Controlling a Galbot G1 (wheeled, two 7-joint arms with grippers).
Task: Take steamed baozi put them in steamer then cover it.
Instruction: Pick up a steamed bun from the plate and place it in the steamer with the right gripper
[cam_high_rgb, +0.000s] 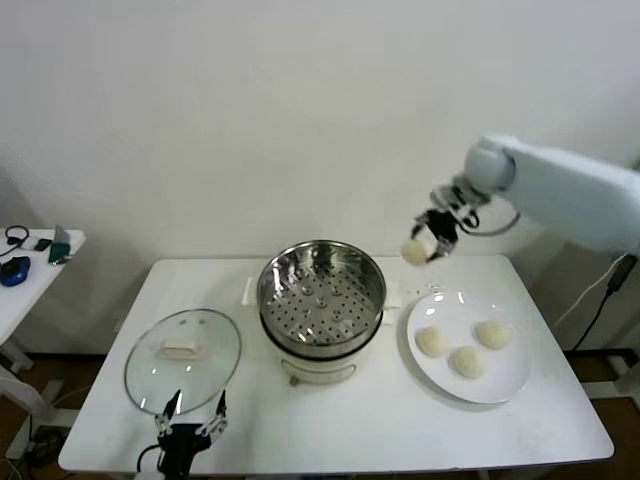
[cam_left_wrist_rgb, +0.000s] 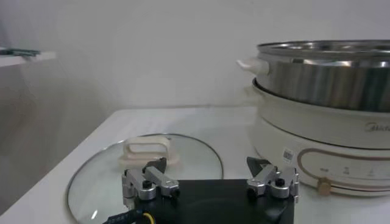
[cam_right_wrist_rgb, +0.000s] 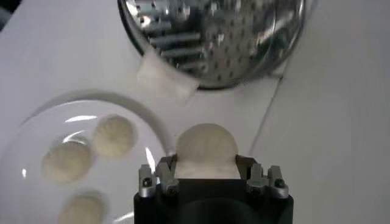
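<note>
My right gripper (cam_high_rgb: 430, 245) hangs above the table between the steamer and the plate, shut on one white baozi (cam_right_wrist_rgb: 206, 149), which also shows under the fingers as a baozi (cam_high_rgb: 415, 252). Three more baozi (cam_high_rgb: 467, 361) lie on the white plate (cam_high_rgb: 505, 385) at the right. The steel steamer (cam_high_rgb: 321, 295) stands in the middle, its perforated tray bare. The glass cover (cam_high_rgb: 183, 358) with its cream handle lies flat on the table to the left. My left gripper (cam_high_rgb: 191, 412) waits open at the front edge, just short of the cover (cam_left_wrist_rgb: 146, 170).
A side table (cam_high_rgb: 30, 262) with small items stands off to the far left. The steamer's white base (cam_left_wrist_rgb: 323, 146) rises close beside the left gripper. A white wall runs behind the table.
</note>
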